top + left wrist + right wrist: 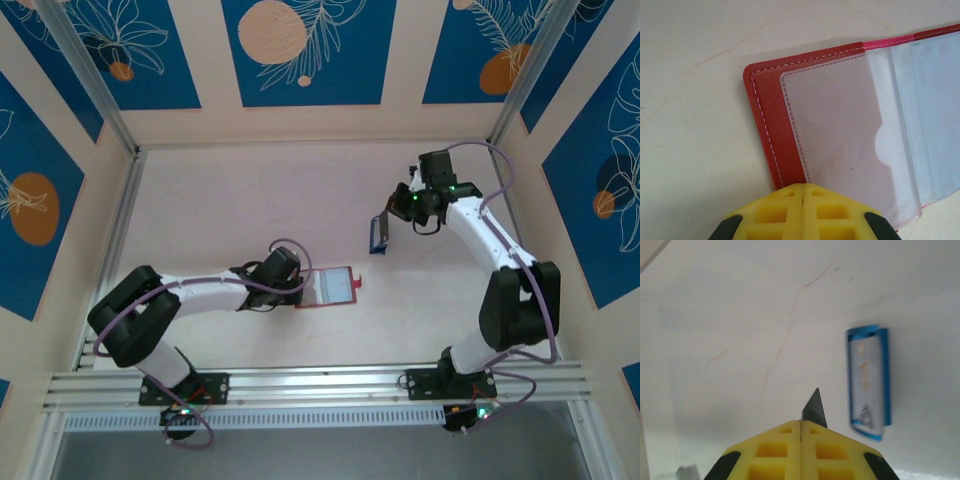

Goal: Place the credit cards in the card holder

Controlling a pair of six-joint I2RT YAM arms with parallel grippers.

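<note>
On the pale bench (230,200), the left arm reaches in low from the left of the card holder (330,287), and the left claw (298,287) meets that holder at its left edge. The holder lies opened flat, red cover down and pale inside facing up. In the left wrist view, the left claw (802,191) is closed, its two yellow fingers pressed together with no gap. Their tips sit right at the near edge of the card holder (771,115), where the red stitched cover and the clear sleeve (840,140) end. Whether the tips pinch that edge or merely press on it, I cannot tell. The sleeve nearest the claw looks frosted, with a rounded thumb notch cut in its right side, and more clear sleeves lie beyond it toward the holder's right half. To the right of the card holder and farther from the arm bases, apart from it, is a narrow blue item (378,233). Just beyond that, again up and to the right of the holder, hangs the right claw (397,210) at the end of the bent right arm. In the right wrist view, the right claw (800,426) is closed too, and a thin dark credit card (814,407) is clamped between its yellow fingers. One sharp corner of the card pokes out past the tips. The blue item (868,382), blue-edged with a pale face, sits beside that corner without touching it.
</note>
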